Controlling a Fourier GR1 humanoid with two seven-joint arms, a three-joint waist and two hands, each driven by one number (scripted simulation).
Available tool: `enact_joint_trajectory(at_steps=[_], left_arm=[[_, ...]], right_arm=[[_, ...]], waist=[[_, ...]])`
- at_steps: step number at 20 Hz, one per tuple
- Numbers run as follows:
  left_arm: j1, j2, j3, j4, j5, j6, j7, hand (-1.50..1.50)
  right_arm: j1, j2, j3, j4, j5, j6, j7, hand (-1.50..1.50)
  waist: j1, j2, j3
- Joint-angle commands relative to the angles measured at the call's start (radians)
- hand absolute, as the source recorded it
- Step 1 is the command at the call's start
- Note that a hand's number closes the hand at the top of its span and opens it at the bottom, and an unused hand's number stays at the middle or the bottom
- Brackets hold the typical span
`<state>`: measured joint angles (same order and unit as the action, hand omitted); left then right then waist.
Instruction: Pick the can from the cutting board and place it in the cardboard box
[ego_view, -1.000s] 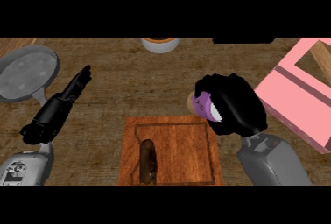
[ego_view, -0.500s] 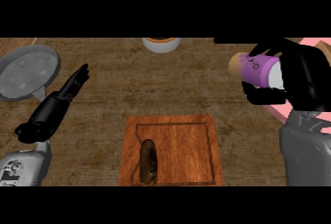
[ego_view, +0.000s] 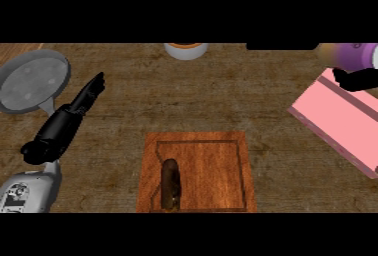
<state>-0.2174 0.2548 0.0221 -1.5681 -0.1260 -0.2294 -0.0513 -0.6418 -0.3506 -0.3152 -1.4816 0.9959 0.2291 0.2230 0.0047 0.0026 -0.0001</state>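
- The can (ego_view: 353, 54), purple with a tan end, is seen at the counter's far right corner, carried by the right hand (ego_view: 359, 79), of which only dark fingers show at the view's right edge, curled against the can's underside.
- The can is held above the far end of the pink box (ego_view: 332, 116), which lies along the counter's right edge; the task calls it cardboard, but it shows pink.
- The step in hand is judged to be the placing: the can should be brought over the box's open inside, not its rim, and lowered before the fingers are opened.
- The box's inside is partly cut off, so clearance cannot be told.
- The cutting board (ego_view: 196, 172), at the near edge, carries only a dark oblong thing (ego_view: 170, 184).
- The left hand (ego_view: 87, 95) is rested near the left edge, fingers straight, beside a grey pan (ego_view: 29, 82).
- A white cup (ego_view: 185, 50) stands at the far edge.
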Motion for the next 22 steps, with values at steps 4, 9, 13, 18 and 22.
enact_joint_trajectory(at_steps=[4,9,13,18,22], left_arm=[[-0.001,-0.011,0.0,0.006,-0.002,0.0,-0.018,0.0],[0.005,0.002,0.014,0.018,0.006,-0.024,-0.025,0.0],[0.018,-0.018,-0.008,0.038,-0.039,0.005,-0.076,0.0],[-0.025,-0.04,-0.003,0.083,-0.026,0.002,-0.07,0.0],[-0.012,-0.041,-0.013,0.018,-0.024,-0.005,-0.014,0.0]], right_arm=[[-0.004,-0.156,-0.038,0.285,-0.03,0.184,-0.069,1.5],[-0.013,-0.269,-0.04,0.46,-0.044,0.223,-0.214,1.5],[-0.061,-0.349,-0.017,0.644,0.0,0.259,-0.254,1.5],[-0.065,-0.371,0.005,0.723,-0.053,0.343,-0.439,-1.5],[-0.111,-0.347,-0.048,0.761,-0.123,0.276,-0.561,-1.5]], waist=[[0.008,0.003,0.0],[0.007,0.001,0.0],[0.019,0.007,0.001],[0.005,0.003,0.0],[0.013,0.003,0.001]])
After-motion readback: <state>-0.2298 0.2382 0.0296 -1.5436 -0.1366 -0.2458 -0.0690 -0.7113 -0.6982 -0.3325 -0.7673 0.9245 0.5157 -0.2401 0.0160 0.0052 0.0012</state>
